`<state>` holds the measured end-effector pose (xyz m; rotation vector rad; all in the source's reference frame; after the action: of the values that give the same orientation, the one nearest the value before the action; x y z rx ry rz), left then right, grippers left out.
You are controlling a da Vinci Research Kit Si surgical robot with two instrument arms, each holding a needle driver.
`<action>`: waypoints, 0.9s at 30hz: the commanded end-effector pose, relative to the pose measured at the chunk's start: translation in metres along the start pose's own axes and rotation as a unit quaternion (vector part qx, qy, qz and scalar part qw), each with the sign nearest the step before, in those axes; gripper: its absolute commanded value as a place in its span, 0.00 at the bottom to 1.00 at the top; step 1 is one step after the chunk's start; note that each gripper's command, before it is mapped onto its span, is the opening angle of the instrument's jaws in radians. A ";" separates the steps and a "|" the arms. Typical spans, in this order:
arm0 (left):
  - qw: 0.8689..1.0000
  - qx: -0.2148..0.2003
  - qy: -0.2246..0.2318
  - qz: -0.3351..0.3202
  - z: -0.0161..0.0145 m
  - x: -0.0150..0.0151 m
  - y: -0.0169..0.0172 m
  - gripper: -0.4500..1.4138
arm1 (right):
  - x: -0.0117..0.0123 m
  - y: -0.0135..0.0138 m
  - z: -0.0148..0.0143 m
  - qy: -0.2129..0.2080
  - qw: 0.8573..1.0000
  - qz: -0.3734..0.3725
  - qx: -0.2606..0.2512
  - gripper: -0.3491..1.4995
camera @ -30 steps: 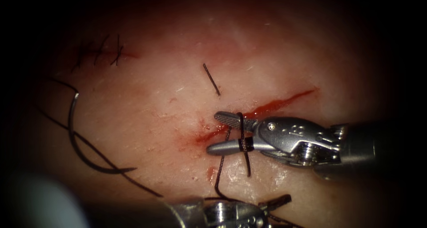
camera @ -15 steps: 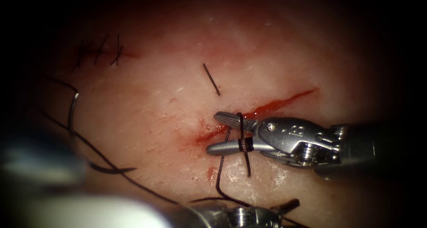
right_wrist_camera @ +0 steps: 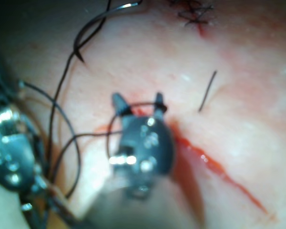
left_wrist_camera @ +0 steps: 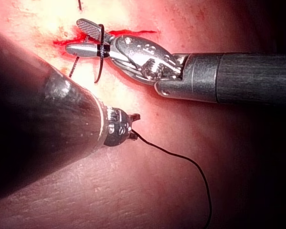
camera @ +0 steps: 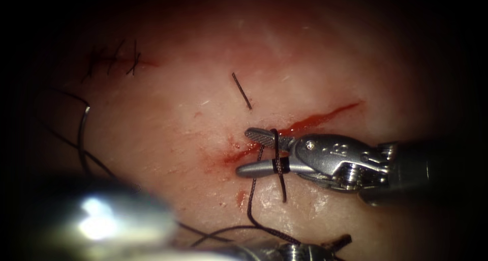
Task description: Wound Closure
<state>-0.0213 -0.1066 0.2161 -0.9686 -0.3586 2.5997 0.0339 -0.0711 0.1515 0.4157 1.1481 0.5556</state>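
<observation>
My right tool (camera: 258,152) lies over the cut (camera: 315,121) with its jaws open. The dark thread (camera: 278,164) is looped around both jaws, and nothing is held between them. The same loop crosses the right tool (right_wrist_camera: 138,106) in its own wrist view. At the bottom edge my left tool (camera: 341,240) is open, with the thread (left_wrist_camera: 171,153) running by its jaws, as the left tool (left_wrist_camera: 133,127) shows up close. The curved needle (camera: 81,131) lies free on the tissue, left of the cut. Neither tool holds it, and the left arm's shaft (camera: 101,220) hides its lower part.
A row of finished stitches (camera: 116,60) sits at the upper left. A short cut end of thread (camera: 242,90) lies above the cut. Red fluid (camera: 231,156) stains the cut's left end. Loose thread (camera: 66,139) trails across the left tissue near the needle.
The left tool has slid right along the bottom edge with the thread. Its shaft has come in over the needle's lower curve. The right tool has stayed still.
</observation>
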 end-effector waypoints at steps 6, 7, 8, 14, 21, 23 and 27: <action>1.000 -0.005 0.001 -0.003 0.0013 0.0003 0.0012 0.41 | -0.0006 -0.0005 0.0008 0.000 1.000 0.001 0.002 0.47; 1.000 -0.004 0.001 -0.003 0.0014 0.0004 0.0013 0.40 | -0.0006 -0.0005 0.0008 0.000 1.000 0.001 0.002 0.46; 1.000 -0.007 0.002 -0.003 0.0015 0.0005 0.0014 0.32 | -0.0006 -0.0005 0.0008 0.000 1.000 0.001 0.002 0.45; 0.999 -0.030 0.009 0.044 0.0014 0.0009 0.0020 0.00 | -0.0006 -0.0004 0.0007 0.000 1.000 0.001 0.002 0.44; 0.993 -0.017 0.098 0.060 -0.0032 0.0025 0.0019 0.00 | -0.0006 -0.0001 0.0006 0.000 1.000 0.001 0.001 0.44; 0.990 -0.018 0.126 0.068 -0.0048 0.0031 0.0017 0.00 | -0.0006 -0.0001 0.0007 0.000 1.000 0.001 0.000 0.44; 0.977 -0.039 0.192 0.080 -0.0086 0.0041 0.0004 0.00 | -0.0007 -0.0001 0.0007 -0.001 1.000 0.001 0.000 0.44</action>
<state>-0.0175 -0.1030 0.2065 -1.5755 -0.2776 2.4604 0.0337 -0.0708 0.1518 0.4132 1.1455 0.5575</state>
